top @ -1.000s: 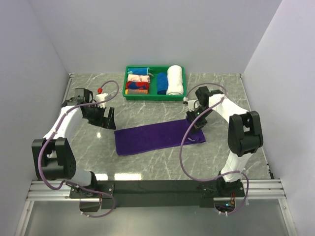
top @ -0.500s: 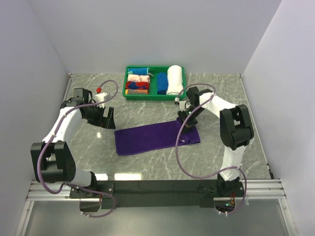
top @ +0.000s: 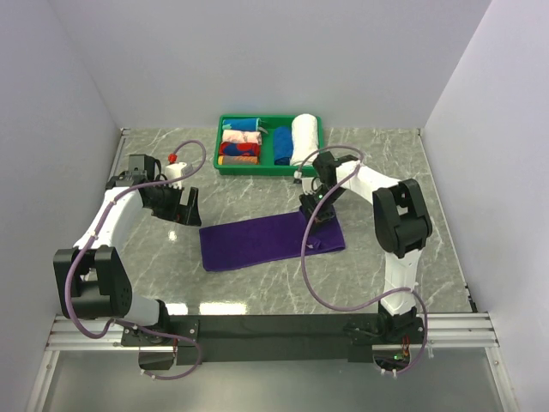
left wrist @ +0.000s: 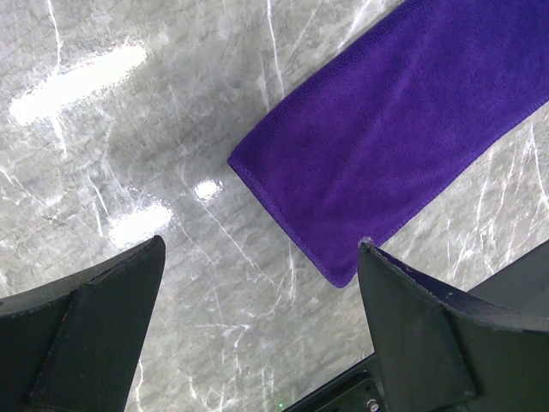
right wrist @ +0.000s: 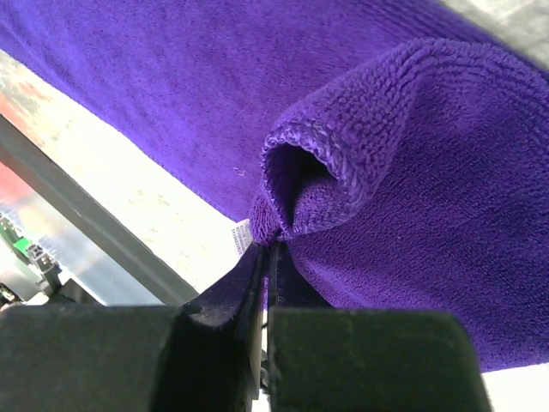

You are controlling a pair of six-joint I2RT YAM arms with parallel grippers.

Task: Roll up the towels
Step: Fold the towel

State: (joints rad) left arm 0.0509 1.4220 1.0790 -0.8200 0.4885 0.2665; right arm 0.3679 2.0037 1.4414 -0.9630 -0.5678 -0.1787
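Left gripper [top: 190,209]: centre-left of the overhead frame, jaws wide, holding nothing, over the table [top: 257,287] just left of the towel [top: 253,243].
Towel: purple, mid-frame, lying flat on the table, right end curled up over itself.
Right gripper [top: 316,218]: right of centre, jaws closed tight on the towel's curled right edge.
Tray [top: 268,170]: green, top centre, holding rolled cloths [top: 304,139], apart from the towel.
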